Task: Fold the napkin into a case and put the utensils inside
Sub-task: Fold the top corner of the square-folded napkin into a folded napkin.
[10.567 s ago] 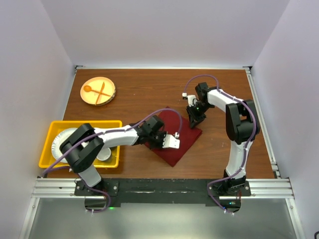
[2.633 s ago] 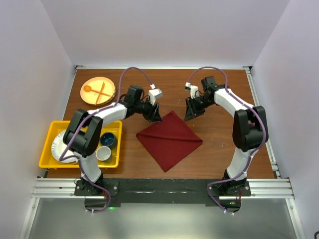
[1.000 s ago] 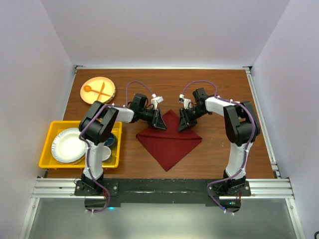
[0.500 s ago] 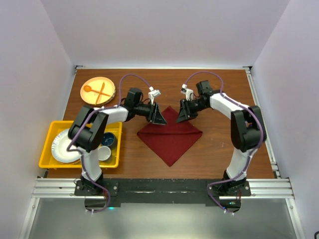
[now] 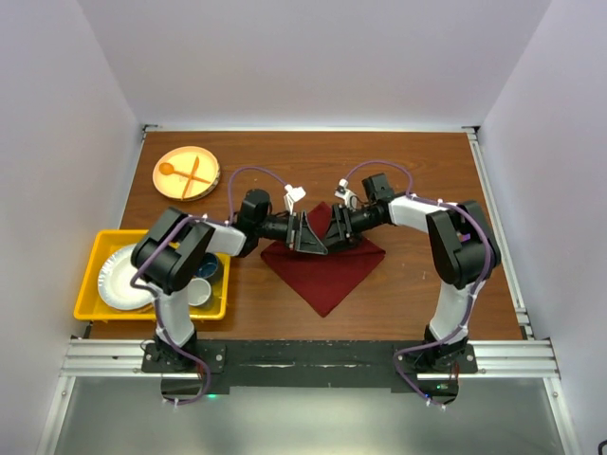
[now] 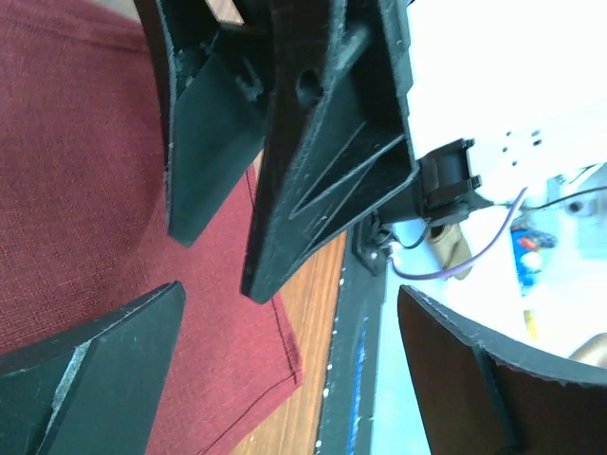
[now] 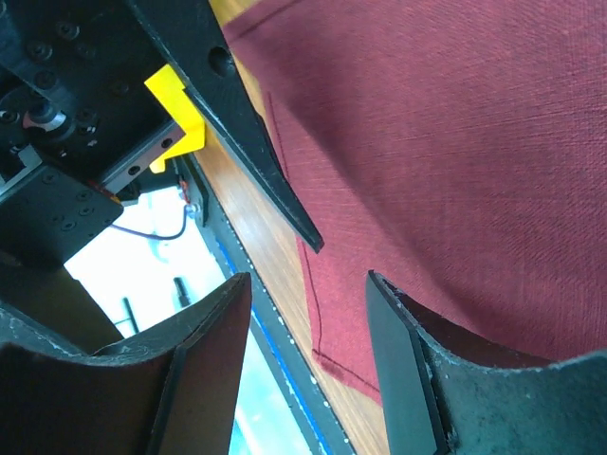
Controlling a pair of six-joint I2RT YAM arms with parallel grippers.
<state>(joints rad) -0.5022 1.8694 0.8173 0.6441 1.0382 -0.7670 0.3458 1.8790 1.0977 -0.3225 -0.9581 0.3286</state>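
Observation:
The maroon napkin (image 5: pixel 323 278) lies flat mid-table as a creased diamond, one point toward the near edge. My left gripper (image 5: pixel 311 234) and right gripper (image 5: pixel 337 232) meet tip to tip low over its far part. In the left wrist view the left gripper (image 6: pixel 294 379) stands wide open over napkin (image 6: pixel 85 190) and wood, with the right gripper's fingers (image 6: pixel 322 142) just ahead. Seen from the right wrist, the right gripper (image 7: pixel 303 370) is open with nothing between its fingers, above the napkin's (image 7: pixel 455 123) hemmed corner. No case is in view.
An orange plate (image 5: pixel 206 180) with an orange spoon and fork sits at the far left. A yellow tray (image 5: pixel 95 248) at the near left holds a white plate (image 5: pixel 128 280) and two cups (image 5: pixel 202 270). White walls close in three sides.
Both grippers have swung inward until they nearly touch over the napkin's far part. Both have opened, the left one much wider.

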